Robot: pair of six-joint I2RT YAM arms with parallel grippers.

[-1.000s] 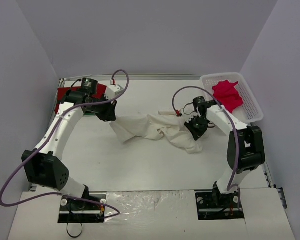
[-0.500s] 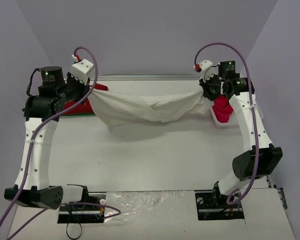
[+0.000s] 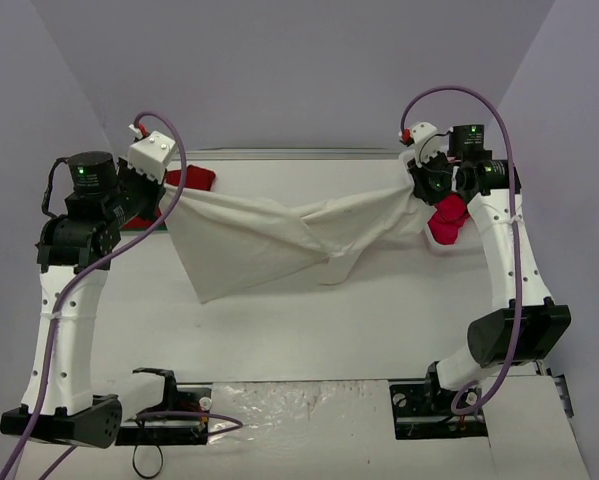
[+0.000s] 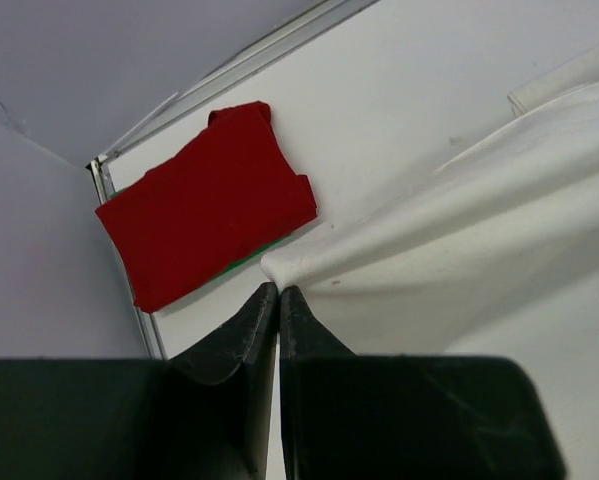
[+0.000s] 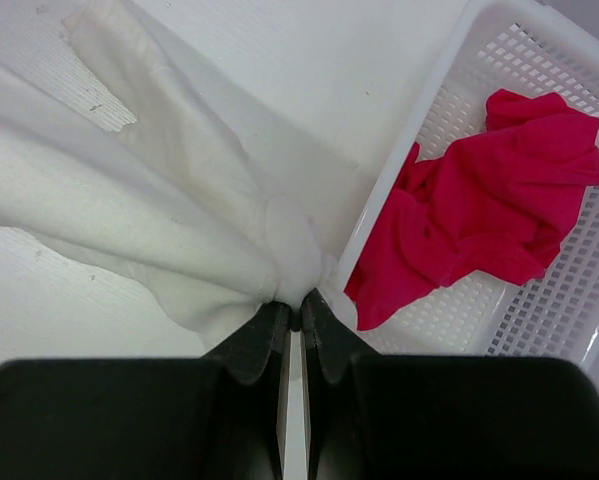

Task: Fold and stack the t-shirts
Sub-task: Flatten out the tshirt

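Observation:
The large cream-white t-shirt (image 3: 279, 240) hangs stretched in the air between both arms, twisted in the middle, its lower edge drooping toward the table. My left gripper (image 3: 165, 184) is shut on its left corner (image 4: 284, 265); my right gripper (image 3: 415, 186) is shut on its right corner (image 5: 297, 262). A red t-shirt (image 4: 204, 205) lies folded flat at the table's back left corner (image 3: 194, 178). The pinkish-red t-shirt (image 5: 489, 215) (image 3: 447, 220) lies crumpled in the basket, partly hidden behind the right arm.
The white lattice basket (image 5: 564, 310) stands at the table's right side under the right gripper. Grey walls enclose the table on three sides. A metal rail (image 4: 229, 75) runs along the back edge.
Both arms rose from the table and pulled apart, lifting the cream-white t-shirt off the surface and stretching it out; in the last half second it has dropped lower and hangs wider.

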